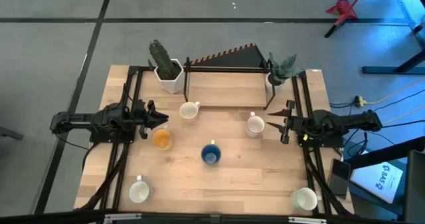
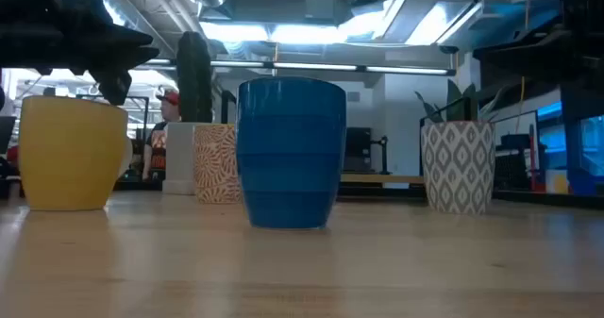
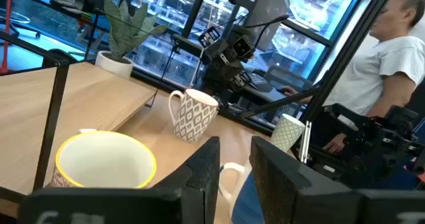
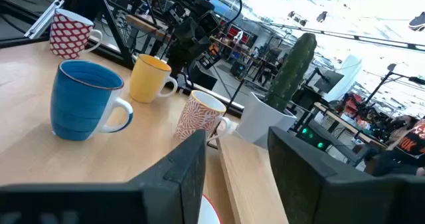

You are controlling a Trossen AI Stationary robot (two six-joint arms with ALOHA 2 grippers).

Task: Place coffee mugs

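Note:
Six mugs stand upright on their bases on the wooden table (image 1: 219,184). They are an orange mug (image 1: 161,139), a blue mug (image 1: 211,154) with a white handle, a red-patterned cream mug (image 1: 189,110), a grey-patterned white mug (image 1: 255,125), and white mugs near the front corners (image 1: 139,191) (image 1: 305,199). My left gripper (image 1: 159,121) is open and hovers just beyond the orange mug (image 2: 71,153), on its far side. My right gripper (image 1: 284,124) is open and sits just right of the grey-patterned mug (image 3: 192,114). Neither gripper touches a mug.
A raised wooden shelf (image 1: 226,88) runs along the far side on a dark frame. A white pot with a cactus (image 1: 166,68) and another with a leafy plant (image 1: 279,74) flank it. A person (image 3: 392,58) sits beyond the table's right side. Bare wood lies between the blue mug and the near edge.

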